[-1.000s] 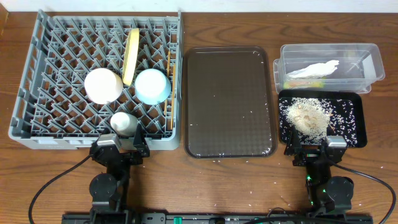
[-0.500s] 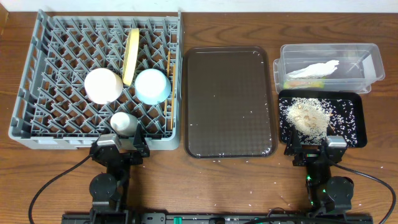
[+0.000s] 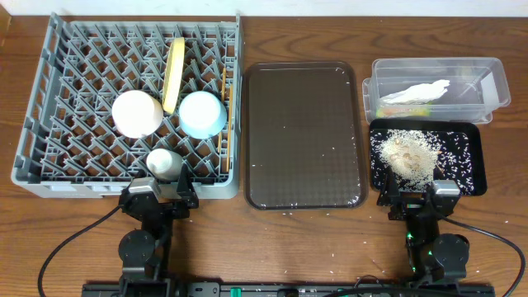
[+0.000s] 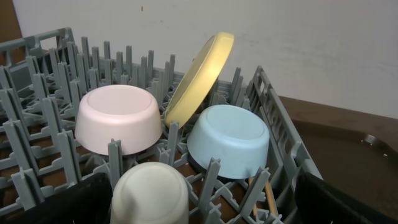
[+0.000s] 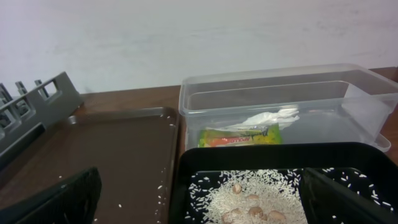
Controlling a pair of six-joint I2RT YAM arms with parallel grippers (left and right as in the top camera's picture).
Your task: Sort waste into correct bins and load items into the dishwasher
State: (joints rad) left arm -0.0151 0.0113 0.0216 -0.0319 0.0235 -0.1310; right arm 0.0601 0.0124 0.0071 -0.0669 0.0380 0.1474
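The grey plastic dish rack [image 3: 33, 115] sits on the left of the wooden counter [image 3: 371, 33], its floor a grid of upright pegs and its sides latticed. A white bowl [image 3: 137, 113] and a light blue bowl [image 3: 202, 114] rest in it upside down, smooth and round, side by side. The round yellow plate [image 3: 173, 74] stands on edge behind them, leaning between the pegs. A small white cup [image 3: 165, 163], also upended, sits near the rack's front wall. Two thin wooden chopsticks [image 3: 224, 124] lie along the rack's right side.

In the middle is a dark brown serving tray [image 3: 305, 136] with a finely textured surface and a few stray white grains. To its right, a clear plastic tub [image 3: 487, 82] holds the crumpled white paper napkin [image 3: 417, 92] and the green-and-orange wrapper [image 5: 239, 137]. Just in front of the tub, the glossy black tray [image 3: 470, 161] carries a heap of rice-like scraps [image 3: 406, 155], with loose grains scattered around it.

Both arms are folded low at the near edge of the counter. The left tool [image 3: 159, 198] faces the rack's front wall close to the cup, its fingers spread wide and holding nothing. The right tool [image 3: 418, 198] faces the black tray's near edge, likewise wide apart and empty.

Nothing differs from a second ago: arms and objects are exactly where they were.
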